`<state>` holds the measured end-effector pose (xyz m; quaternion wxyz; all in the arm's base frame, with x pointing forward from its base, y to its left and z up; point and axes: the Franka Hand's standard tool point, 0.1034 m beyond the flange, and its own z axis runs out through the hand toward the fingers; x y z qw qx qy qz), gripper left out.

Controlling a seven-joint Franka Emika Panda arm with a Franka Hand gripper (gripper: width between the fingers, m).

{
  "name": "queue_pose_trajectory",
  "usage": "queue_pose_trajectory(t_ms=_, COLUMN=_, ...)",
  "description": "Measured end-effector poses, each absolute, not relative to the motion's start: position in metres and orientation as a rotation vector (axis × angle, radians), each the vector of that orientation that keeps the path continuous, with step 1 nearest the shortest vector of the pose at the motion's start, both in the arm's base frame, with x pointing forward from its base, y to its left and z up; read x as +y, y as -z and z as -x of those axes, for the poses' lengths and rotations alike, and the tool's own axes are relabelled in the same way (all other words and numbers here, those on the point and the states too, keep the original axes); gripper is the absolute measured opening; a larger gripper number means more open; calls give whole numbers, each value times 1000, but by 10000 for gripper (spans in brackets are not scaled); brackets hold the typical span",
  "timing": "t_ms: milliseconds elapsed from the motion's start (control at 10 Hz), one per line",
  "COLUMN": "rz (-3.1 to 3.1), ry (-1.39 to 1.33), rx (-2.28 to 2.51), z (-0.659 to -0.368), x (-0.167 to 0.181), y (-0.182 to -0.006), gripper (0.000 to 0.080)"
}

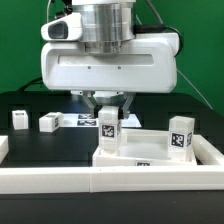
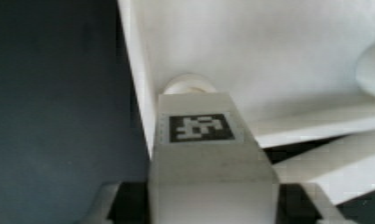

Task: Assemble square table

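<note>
At the near left corner of the table top (image 1: 150, 160), in the exterior view, the gripper (image 1: 107, 112) reaches straight down with its two fingers on either side of an upright leg (image 1: 108, 128), clamped on the leg's upper part. The leg's lower end meets the corner of the table top, though I cannot tell whether it is seated there or only resting. A second leg (image 1: 181, 137) stands upright at the near right corner of the table top, and two loose legs (image 1: 19, 119) (image 1: 48, 122) wait on the black table (image 1: 30, 145), well apart to the left. In the wrist view, the leg (image 2: 202, 130) runs away from the camera between the fingers, tag facing up, with its rounded end against the white table top (image 2: 255, 50). The step in hand looks like fitting this leg into its corner. The next move probably calls for keeping the leg plumb over its hole, pressing down and turning it home without tipping it.
</note>
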<state>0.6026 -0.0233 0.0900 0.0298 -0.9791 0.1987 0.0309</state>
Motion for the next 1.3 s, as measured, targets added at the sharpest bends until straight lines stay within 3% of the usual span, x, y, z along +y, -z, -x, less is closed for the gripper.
queue_pose_trajectory(t_ms=800, rz=2490, ry=59, rx=1812, z=-612, x=-9, y=-90, gripper=290)
queue_pose_trajectory(t_ms=1300, rz=2039, ry=73, rx=2282, z=-614, x=5, y=-90, gripper=290)
